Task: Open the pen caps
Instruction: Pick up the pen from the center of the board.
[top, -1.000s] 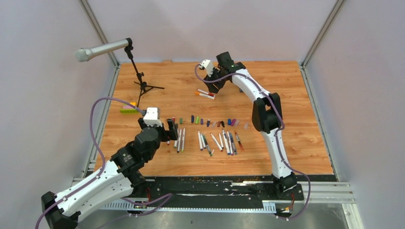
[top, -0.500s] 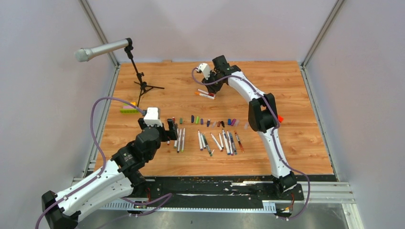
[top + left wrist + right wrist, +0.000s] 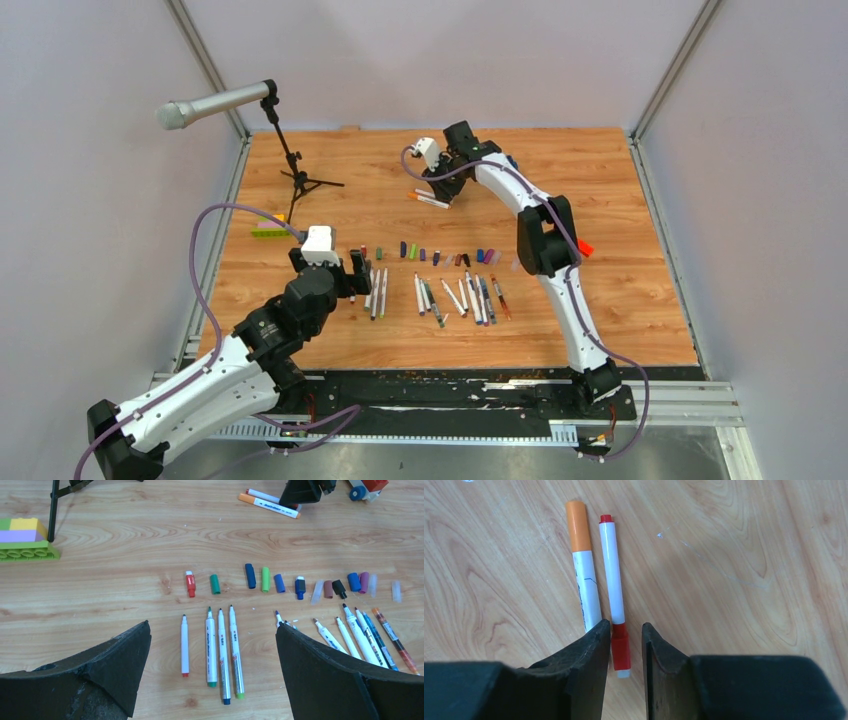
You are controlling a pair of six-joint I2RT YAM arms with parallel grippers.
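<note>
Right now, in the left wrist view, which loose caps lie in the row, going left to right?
In order: red cap → green cap → navy cap → lime cap → blue cap → white-tipped navy cap → clear cap → brown cap → black cap → second blue cap → purple cap → second clear cap → third clear cap.

The tabletop [image 3: 620,200] is smooth, low-sheen wood grain. The pens [image 3: 223,655] have glossy plastic barrels; the pen caps [image 3: 250,576] are plastic, some translucent. The right pincer [image 3: 625,627] fingers [image 3: 584,667] are matt black.
</note>
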